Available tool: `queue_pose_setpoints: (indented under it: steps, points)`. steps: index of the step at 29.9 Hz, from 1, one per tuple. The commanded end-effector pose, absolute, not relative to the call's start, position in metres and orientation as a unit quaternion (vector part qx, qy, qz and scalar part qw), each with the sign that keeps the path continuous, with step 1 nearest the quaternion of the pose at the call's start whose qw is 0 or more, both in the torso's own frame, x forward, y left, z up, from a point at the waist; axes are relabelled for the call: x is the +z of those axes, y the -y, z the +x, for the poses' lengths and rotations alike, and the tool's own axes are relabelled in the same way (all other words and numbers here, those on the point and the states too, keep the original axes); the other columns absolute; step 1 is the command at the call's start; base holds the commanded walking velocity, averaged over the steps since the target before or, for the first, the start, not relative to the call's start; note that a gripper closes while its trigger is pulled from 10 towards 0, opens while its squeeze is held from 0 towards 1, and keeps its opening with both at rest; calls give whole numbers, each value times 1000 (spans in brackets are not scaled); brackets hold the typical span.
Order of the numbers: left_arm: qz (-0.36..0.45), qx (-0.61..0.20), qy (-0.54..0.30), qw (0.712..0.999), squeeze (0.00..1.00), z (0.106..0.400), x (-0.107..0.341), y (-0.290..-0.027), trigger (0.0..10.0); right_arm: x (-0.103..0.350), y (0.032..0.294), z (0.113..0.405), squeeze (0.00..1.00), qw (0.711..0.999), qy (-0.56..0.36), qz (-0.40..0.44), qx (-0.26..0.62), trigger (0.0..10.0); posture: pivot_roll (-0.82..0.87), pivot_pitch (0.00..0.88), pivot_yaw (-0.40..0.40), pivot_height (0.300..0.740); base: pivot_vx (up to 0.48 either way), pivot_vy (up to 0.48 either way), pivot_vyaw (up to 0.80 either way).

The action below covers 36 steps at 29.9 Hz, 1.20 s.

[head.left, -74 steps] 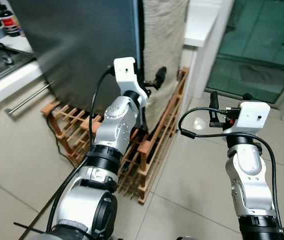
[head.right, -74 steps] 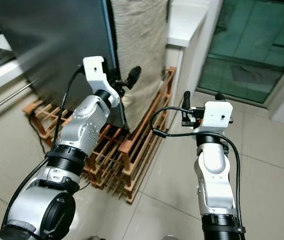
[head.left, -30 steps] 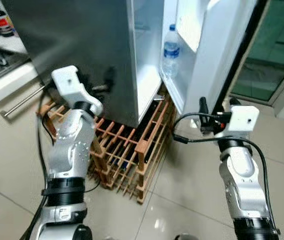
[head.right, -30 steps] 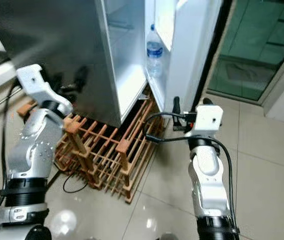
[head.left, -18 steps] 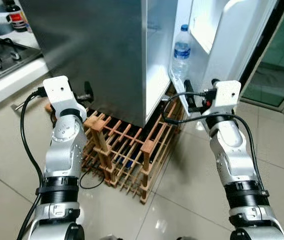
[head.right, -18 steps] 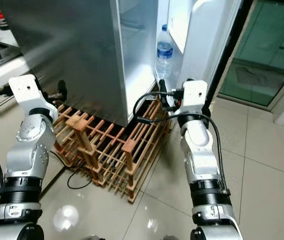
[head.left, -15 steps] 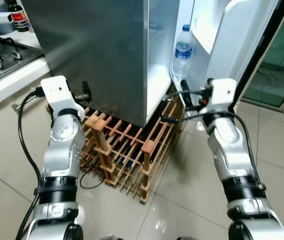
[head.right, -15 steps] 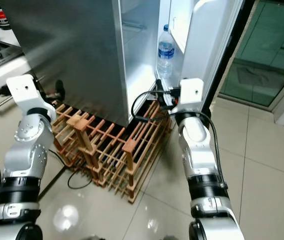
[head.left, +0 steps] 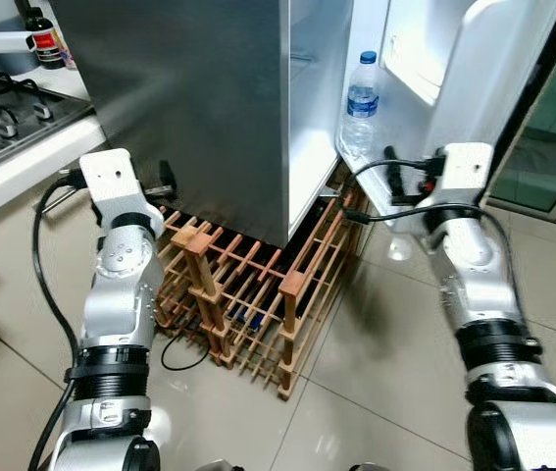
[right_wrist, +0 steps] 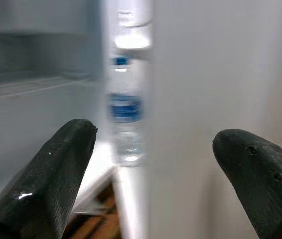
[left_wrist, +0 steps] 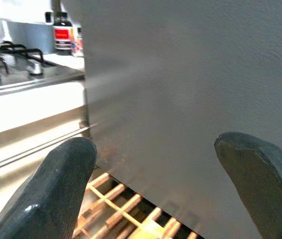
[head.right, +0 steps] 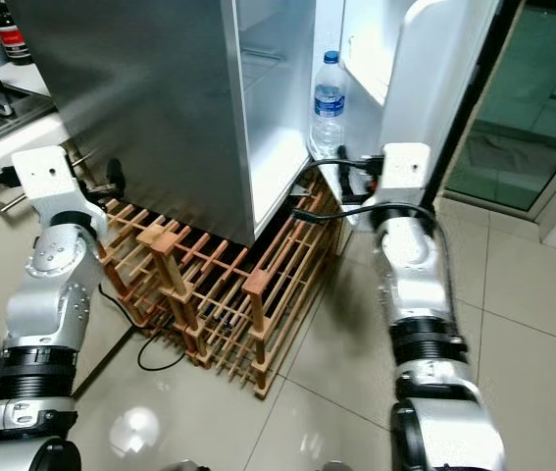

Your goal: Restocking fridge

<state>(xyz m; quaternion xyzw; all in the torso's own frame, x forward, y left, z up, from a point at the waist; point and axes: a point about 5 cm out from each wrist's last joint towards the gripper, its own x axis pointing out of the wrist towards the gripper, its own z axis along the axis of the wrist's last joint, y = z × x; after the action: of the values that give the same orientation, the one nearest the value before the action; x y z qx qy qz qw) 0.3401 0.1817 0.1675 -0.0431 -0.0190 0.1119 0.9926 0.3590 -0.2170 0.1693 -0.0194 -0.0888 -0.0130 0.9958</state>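
The left pincer (head.left: pixel 163 181), fingers apart and empty, is raised beside the fridge's (head.left: pixel 209 98) steel side above the wooden rack (head.left: pixel 243 294). The right pincer (head.left: pixel 387 175), also spread, faces the open door's (head.left: pixel 474 78) edge, likely to widen it. A clear, blue-labelled water bottle (head.left: pixel 360 98) stands upright in the door shelf.

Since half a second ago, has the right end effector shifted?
Yes. The right end effector has swung rightward, from below the water bottle toward the open fridge door.
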Motion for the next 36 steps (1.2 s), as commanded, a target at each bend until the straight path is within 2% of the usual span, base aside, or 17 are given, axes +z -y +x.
queue_pose_setpoints:
  steps: [1, 3, 5, 8, 10, 12, 13, 15, 17, 18, 21, 24, 28, 32, 36]
  points:
    - [-43, 102, 14, 994, 0, 343, 168, -177, 10000, 167, 231, 352, 0, 995, 91, -26, -39, 10000, -120, 0, 100, 736, 0, 0, 0]
    - [-44, 100, 10, 994, 0, 344, 166, -174, 10000, 168, 236, 347, 0, 994, 95, -36, -44, 10000, -133, 0, 101, 736, 0, 0, 0]
    - [-49, 101, 6, 994, 0, 347, 163, -169, 10000, 172, 230, 335, 0, 991, 111, -65, -27, 10000, -154, 0, 84, 736, 0, 0, 0]
    - [-52, 102, 7, 993, 0, 347, 163, -168, 10000, 174, 229, 331, 0, 990, 114, -74, -24, 10000, -154, 0, 84, 736, 0, 0, 0]
    - [-58, 104, 9, 993, 0, 348, 165, -167, 10000, 174, 241, 325, 0, 988, 110, -94, -48, 10000, -153, 0, 78, 736, 0, 0, 0]
    - [-63, 105, 10, 992, 0, 348, 165, -167, 10000, 170, 266, 315, 0, 983, 96, -131, -84, 10000, -158, 0, 76, 736, 0, 0, 0]
    - [-63, 105, 10, 992, 0, 348, 165, -167, 10000, 170, 266, 315, 0, 983, 96, -131, -84, 10000, -158, 0, 76, 736, 0, 0, 0]
    - [-64, 105, 8, 992, 0, 349, 163, -167, 10000, 168, 285, 306, 0, 978, 88, -151, -116, 10000, -161, 0, 80, 736, 0, 0, 0]
    - [-64, 104, 7, 992, 0, 349, 162, -166, 10000, 169, 289, 305, 0, 977, 87, -150, -123, 10000, -165, 0, 83, 736, 0, 0, 0]
    - [-64, 104, 5, 993, 0, 350, 162, -166, 10000, 172, 282, 307, 0, 979, 94, -141, -112, 10000, -167, 0, 85, 736, 0, 0, 0]
    - [-64, 104, 5, 993, 0, 350, 162, -166, 10000, 172, 282, 307, 0, 979, 94, -141, -112, 10000, -167, 0, 85, 736, 0, 0, 0]
    - [-53, 110, 7, 992, 0, 351, 161, -166, 10000, 172, 237, 327, 0, 993, 90, -66, -42, 10000, -158, 0, 82, 736, 0, 0, 0]
    - [-51, 118, 11, 992, 0, 347, 159, -177, 10000, 173, 218, 332, 0, 995, 94, -3, -33, 10000, -132, 0, 62, 736, 0, 0, 0]
    - [-50, 126, 16, 991, 0, 339, 158, -186, 10000, 166, 202, 329, 0, 996, 90, -5, -15, 10000, -126, 0, 58, 736, 0, 0, 198]
    - [-64, 147, 16, 987, 0, 335, 155, -190, 10000, 160, 182, 329, 0, 996, 84, -9, 11, 10000, -120, 0, 45, 736, 0, -441, 755]
